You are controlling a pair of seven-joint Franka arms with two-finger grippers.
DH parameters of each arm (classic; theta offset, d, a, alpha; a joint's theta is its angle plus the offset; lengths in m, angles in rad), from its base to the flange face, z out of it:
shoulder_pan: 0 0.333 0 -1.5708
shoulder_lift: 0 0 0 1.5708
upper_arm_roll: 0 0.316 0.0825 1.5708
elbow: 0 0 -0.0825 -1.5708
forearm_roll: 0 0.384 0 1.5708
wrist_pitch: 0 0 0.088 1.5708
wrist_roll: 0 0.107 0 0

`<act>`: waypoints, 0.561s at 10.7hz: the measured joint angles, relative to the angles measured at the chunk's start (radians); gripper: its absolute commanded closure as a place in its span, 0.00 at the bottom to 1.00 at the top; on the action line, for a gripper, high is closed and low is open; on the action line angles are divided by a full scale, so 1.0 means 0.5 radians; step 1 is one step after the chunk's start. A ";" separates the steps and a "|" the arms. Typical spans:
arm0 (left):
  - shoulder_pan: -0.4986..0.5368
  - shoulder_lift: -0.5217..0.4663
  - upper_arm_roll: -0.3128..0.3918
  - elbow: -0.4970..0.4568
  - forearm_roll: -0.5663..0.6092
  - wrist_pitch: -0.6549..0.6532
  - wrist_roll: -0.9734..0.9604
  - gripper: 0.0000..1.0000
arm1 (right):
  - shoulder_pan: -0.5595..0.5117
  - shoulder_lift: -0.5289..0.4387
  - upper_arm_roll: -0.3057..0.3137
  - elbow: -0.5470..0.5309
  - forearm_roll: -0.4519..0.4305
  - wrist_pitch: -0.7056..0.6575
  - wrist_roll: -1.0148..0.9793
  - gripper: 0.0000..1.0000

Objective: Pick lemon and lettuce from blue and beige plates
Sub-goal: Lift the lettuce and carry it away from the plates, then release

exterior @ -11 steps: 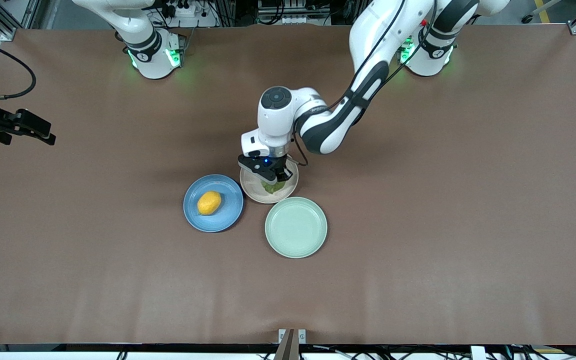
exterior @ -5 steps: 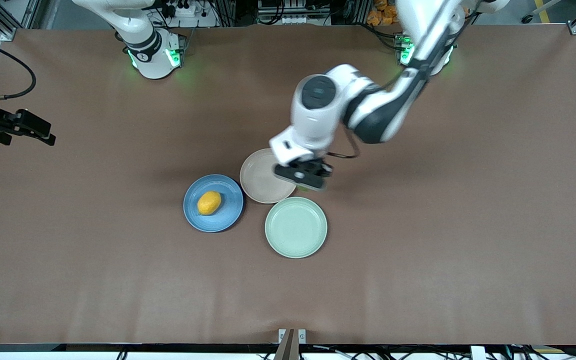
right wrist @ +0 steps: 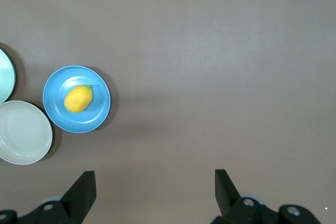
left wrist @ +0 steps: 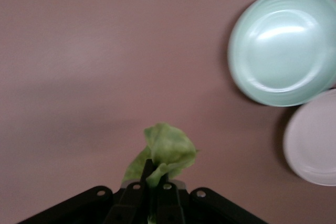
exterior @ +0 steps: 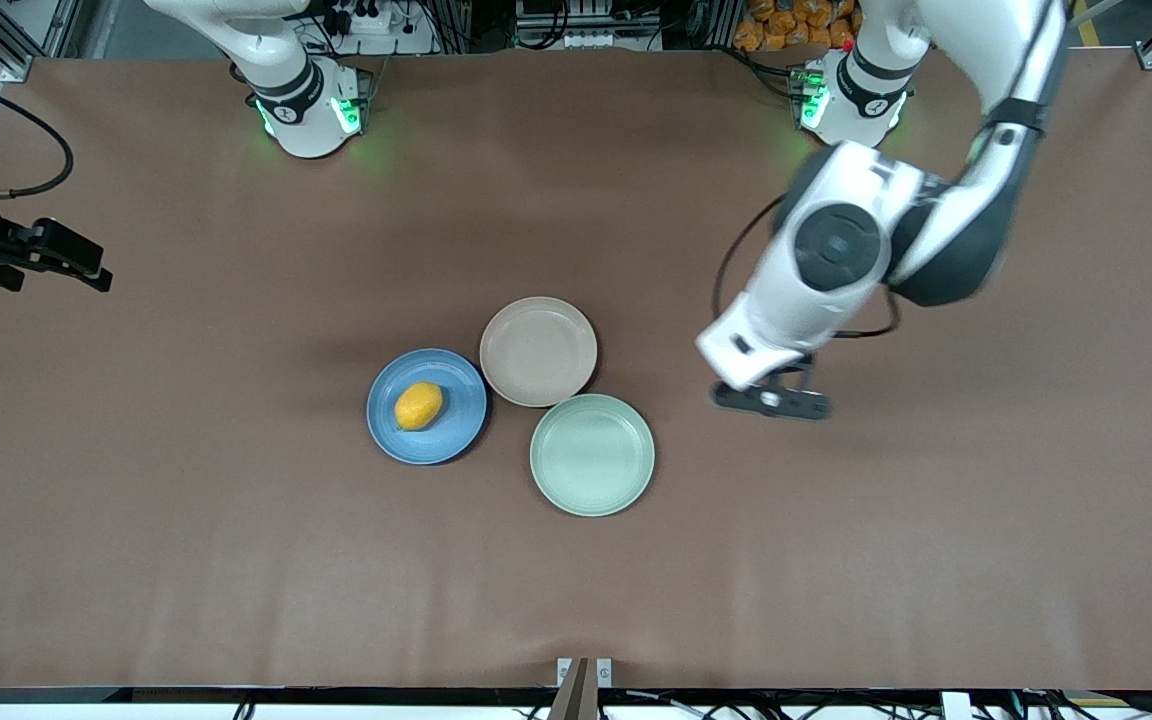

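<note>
Left hand point(exterior: 771, 401) is clenched on the lettuce point(left wrist: 167, 151), over bare desk point(exterior: 936, 520) toward the left arm's end, well apart from the plates. Lemon point(exterior: 418, 406) lies on the blue plate point(exterior: 456, 432); beige plate point(exterior: 538, 351) touches it. Right hand point(right wrist: 155, 190) waits, released.

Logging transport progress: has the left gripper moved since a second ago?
Yes. The left gripper, shut on the lettuce, has gone from over the beige plate to over bare table toward the left arm's end, past the green plate.
</note>
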 measured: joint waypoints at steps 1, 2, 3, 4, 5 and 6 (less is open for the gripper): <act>0.091 0.002 0.003 -0.048 0.000 -0.021 0.005 1.00 | 0.001 0.000 0.000 0.000 0.000 0.001 0.000 0.00; 0.190 0.011 0.006 -0.109 0.000 -0.023 0.010 1.00 | 0.005 0.000 0.000 0.000 0.000 0.001 0.000 0.00; 0.286 0.032 0.010 -0.158 0.000 -0.022 0.032 1.00 | 0.011 0.000 0.001 0.000 0.000 0.001 0.000 0.00; 0.358 0.066 0.019 -0.183 0.000 -0.017 0.052 1.00 | 0.019 0.000 0.001 -0.001 0.000 0.004 0.000 0.00; 0.400 0.113 0.051 -0.197 0.000 0.011 0.062 1.00 | 0.035 0.001 0.002 -0.002 0.000 0.014 0.000 0.00; 0.413 0.169 0.100 -0.205 0.000 0.062 0.090 1.00 | 0.068 0.006 0.003 -0.008 0.000 0.032 0.000 0.00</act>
